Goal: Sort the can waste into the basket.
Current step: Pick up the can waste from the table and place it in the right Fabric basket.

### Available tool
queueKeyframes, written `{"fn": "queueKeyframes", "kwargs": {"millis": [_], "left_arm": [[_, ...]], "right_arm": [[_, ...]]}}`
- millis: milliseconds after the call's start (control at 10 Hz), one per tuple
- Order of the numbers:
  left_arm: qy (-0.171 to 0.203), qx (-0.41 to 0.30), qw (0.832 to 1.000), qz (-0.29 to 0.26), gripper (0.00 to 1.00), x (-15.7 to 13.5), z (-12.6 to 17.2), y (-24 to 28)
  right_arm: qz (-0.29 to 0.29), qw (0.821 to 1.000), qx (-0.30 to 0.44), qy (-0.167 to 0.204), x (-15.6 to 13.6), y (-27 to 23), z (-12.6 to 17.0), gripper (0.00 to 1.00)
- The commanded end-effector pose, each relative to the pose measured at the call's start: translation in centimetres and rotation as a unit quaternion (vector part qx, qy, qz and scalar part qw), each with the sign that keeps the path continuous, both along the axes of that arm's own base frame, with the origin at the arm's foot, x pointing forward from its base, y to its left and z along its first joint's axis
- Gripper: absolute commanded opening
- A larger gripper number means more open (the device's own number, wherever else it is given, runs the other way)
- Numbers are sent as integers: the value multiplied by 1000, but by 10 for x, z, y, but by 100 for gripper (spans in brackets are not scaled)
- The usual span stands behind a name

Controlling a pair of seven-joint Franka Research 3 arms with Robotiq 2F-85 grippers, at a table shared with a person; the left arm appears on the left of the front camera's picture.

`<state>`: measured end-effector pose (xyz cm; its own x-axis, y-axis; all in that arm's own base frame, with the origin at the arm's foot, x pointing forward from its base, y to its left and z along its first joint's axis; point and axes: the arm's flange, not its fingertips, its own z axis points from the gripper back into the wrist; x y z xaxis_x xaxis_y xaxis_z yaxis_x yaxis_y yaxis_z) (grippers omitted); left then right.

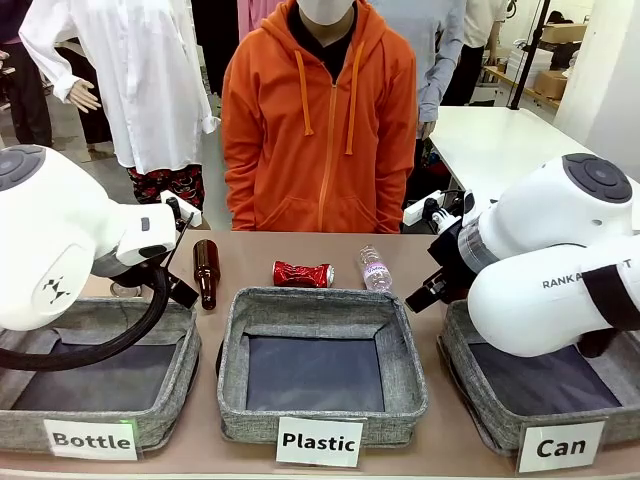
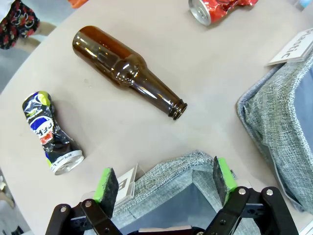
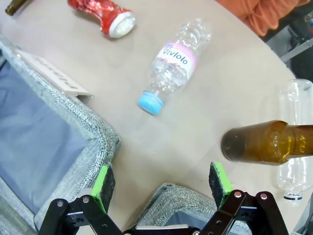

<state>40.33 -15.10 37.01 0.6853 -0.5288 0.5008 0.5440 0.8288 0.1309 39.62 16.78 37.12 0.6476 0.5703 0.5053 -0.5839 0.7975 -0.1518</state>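
Observation:
The crushed shiny red can (image 1: 302,274) lies on its side on the table beyond the middle basket, and shows as well in the left wrist view (image 2: 220,7) and the right wrist view (image 3: 102,14). A dark can with colourful print and a silver end (image 2: 49,132) lies crumpled to the left of a brown bottle. The grey "Can" basket (image 1: 478,398) stands at the front right, under my right arm. My left gripper (image 2: 166,183) hangs open over the "Bottle" basket's far rim. My right gripper (image 3: 164,183) is open over the "Can" basket's far rim (image 3: 166,196). Neither holds anything.
A brown glass bottle (image 1: 207,272) and a clear plastic bottle (image 1: 375,268) lie near the red can. Another brown bottle (image 3: 274,142) and a clear bottle (image 3: 296,137) lie to the right. "Bottle" (image 1: 185,370) and "Plastic" (image 1: 232,350) baskets stand in front. A person in orange (image 1: 320,130) stands opposite.

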Motion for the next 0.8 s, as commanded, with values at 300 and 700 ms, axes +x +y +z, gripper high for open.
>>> {"fn": "queueKeyframes", "kwargs": {"millis": [300,700], "left_arm": [[0,0,1000,0,100,0,0,0],[-8,-57,998,35,100,-11,46,-1]], "right_arm": [[0,1000,0,0,0,0,0,100],[25,1000,1,-11,-7,-13,44,100]]}}
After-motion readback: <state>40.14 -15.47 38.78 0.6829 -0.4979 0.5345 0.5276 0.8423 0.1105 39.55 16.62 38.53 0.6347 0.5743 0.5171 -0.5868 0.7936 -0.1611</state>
